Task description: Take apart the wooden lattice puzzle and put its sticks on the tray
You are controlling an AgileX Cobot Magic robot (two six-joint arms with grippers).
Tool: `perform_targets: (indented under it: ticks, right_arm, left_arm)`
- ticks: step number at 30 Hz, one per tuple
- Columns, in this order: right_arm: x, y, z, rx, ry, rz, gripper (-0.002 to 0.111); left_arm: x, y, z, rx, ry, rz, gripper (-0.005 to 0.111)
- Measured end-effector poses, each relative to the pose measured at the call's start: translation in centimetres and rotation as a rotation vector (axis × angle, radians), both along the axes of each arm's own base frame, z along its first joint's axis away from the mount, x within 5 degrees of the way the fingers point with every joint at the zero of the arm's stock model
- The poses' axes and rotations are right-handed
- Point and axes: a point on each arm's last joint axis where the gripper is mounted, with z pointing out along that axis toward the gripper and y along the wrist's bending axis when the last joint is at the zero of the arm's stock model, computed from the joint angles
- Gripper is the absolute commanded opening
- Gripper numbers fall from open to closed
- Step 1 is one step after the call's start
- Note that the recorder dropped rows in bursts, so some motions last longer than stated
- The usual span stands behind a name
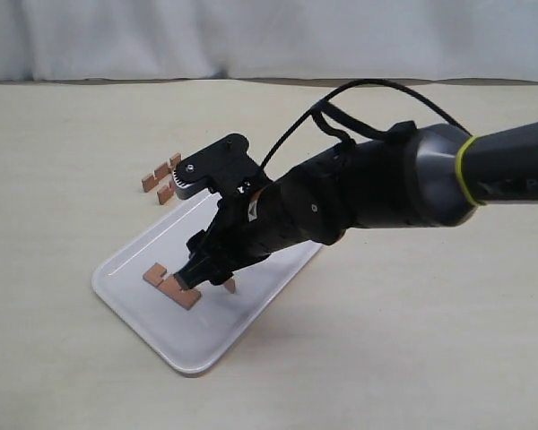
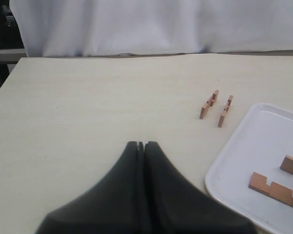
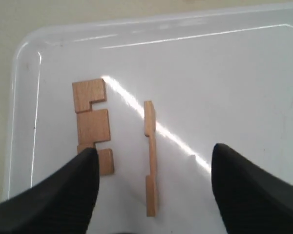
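Tray [image 1: 197, 345]: is lying flat on the bench [image 1: 412, 340], one rounded corner pointing at the exterior camera, the floor near that corner bare.
Wooden lattice puzzle: is showing up only as four separate sticks, none of them interlocked, two on the tray and two off it.
Flat stick [image 3: 92, 124]: is lying broad face up on the tray, close to one short rim, its two square notches opening toward the tray's middle.
Edge-up stick [image 3: 150, 156]: is standing on its narrow edge on the tray, just beside the flat stick and running parallel to it, toward the tray's middle.
Right gripper [image 3: 154, 153]: is hanging low over the tray, spread wide, its dark fingers [image 3: 63, 190] straddling the edge-up stick and touching nothing; one of them is overlapping the end of the flat stick in the wrist view.
Left gripper [image 2: 140, 145]: is hovering over bare bench off the tray's side, tips pressed together, gripping nothing.
Two sticks [image 2: 209, 104]: are standing on edge on the bench just beyond the tray's far corner, side by side, a small gap between them.
White curtain [image 2: 136, 24]: is hanging behind the bench, well beyond the tray.
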Motion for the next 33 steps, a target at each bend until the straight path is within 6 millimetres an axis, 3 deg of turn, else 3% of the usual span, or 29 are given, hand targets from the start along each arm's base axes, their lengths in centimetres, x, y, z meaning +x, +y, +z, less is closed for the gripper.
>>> perform_targets:
  ticks: [9, 17, 27, 33]
  right_arm:
    - [0.8, 0.3, 1.4, 0.052, -0.104, -0.016, 0.063]
    - [4.6, 3.3, 2.9, 0.093, -0.118, -0.008, 0.063]
    - [9.0, 6.0, 2.1, 0.163, -0.142, -0.056, 0.062]
    - [10.1, 5.8, 0.8, 0.020, -0.089, -0.060, 0.062]
  left_arm:
    - [0.0, 0.0, 0.0, 0.000, 0.000, 0.000, 0.000]
    - [0.0, 0.0, 0.0, 0.000, 0.000, 0.000, 0.000]
    - [0.0, 0.0, 0.0, 0.000, 0.000, 0.000, 0.000]
    - [0.0, 0.0, 0.0, 0.000, 0.000, 0.000, 0.000]
